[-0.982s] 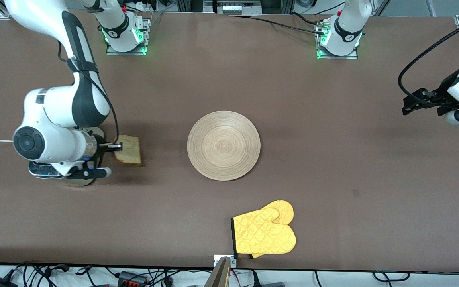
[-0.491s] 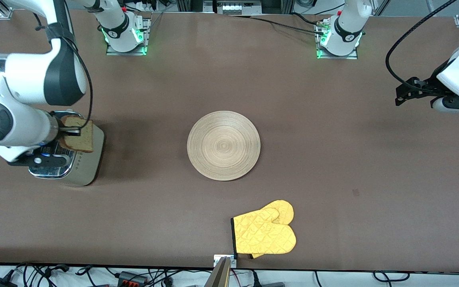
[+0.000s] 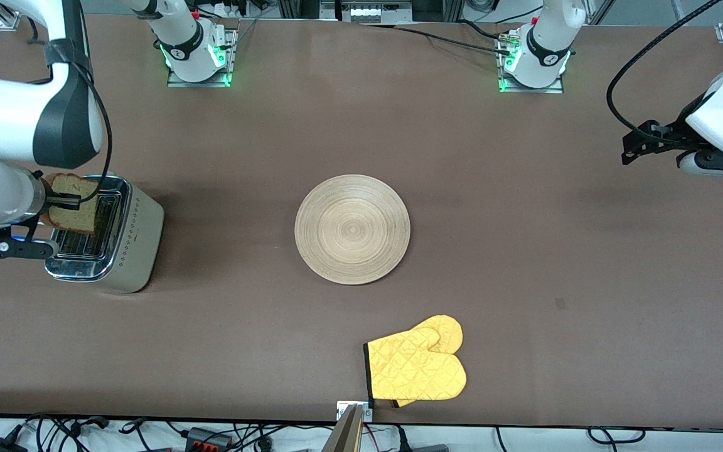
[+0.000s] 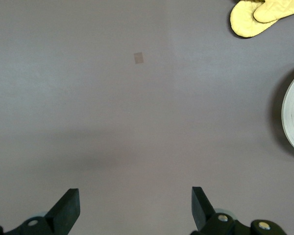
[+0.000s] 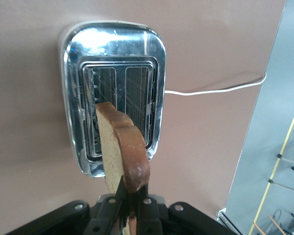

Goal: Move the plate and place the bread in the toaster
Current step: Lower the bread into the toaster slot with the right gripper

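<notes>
My right tool (image 3: 63, 201) is clamped on the bread (image 3: 74, 211), pinching the slice by its crust edge. A second ago the slice was already in my grip beside the toaster (image 3: 107, 235); since then I have lifted it, turned it on edge and carried it over the chrome top, and in the last half second I have shifted it from the side of the toaster nearest the plate toward the slots. From my right wrist view the bread (image 5: 120, 152) hangs upright above the toaster (image 5: 112, 93), lined up lengthwise with the slot openings and over the one toward my side. It is not in yet; I judge it is still above the rim.

That puts the bread half of the job at its last step: lower straight down so the slice enters the slot without catching the chrome edge, then let go.

The plate (image 3: 352, 229) lies in the middle of the worktop, where it was a second ago, with the yellow oven mitts (image 3: 417, 367) nearer the camera. My left tool (image 4: 135, 208) waits, fingers apart, over bare worktop at its own end, having drifted only slightly.
</notes>
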`<move>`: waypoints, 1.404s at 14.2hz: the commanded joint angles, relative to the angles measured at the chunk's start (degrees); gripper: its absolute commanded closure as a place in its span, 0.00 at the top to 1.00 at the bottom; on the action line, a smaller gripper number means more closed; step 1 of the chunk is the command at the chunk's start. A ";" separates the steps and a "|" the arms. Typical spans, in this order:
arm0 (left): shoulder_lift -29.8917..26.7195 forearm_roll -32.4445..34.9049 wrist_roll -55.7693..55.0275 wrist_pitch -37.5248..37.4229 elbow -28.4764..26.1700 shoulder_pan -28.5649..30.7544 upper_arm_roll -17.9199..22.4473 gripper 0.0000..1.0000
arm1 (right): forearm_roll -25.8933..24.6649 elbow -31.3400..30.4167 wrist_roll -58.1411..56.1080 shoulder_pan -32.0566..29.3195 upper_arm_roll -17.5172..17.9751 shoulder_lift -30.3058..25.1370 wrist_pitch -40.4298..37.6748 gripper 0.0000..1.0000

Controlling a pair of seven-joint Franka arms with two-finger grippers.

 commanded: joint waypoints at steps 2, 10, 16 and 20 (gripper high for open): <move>-1.01 -0.44 0.62 0.68 -0.90 -0.21 0.49 1.00 | -1.53 -0.80 1.07 -0.39 0.17 0.50 2.66 0.00; -0.75 -0.44 0.62 0.59 -0.46 -0.30 0.31 1.00 | -0.83 -1.76 1.16 -0.74 0.35 2.26 4.25 0.00; -0.57 -0.44 0.62 0.59 -0.11 -0.47 0.23 1.00 | -0.21 -3.16 1.33 -0.31 0.44 2.26 5.48 0.00; -0.57 -0.44 0.62 0.50 -0.11 -0.47 0.31 1.00 | 2.42 -3.43 3.62 0.23 0.44 1.91 3.72 0.00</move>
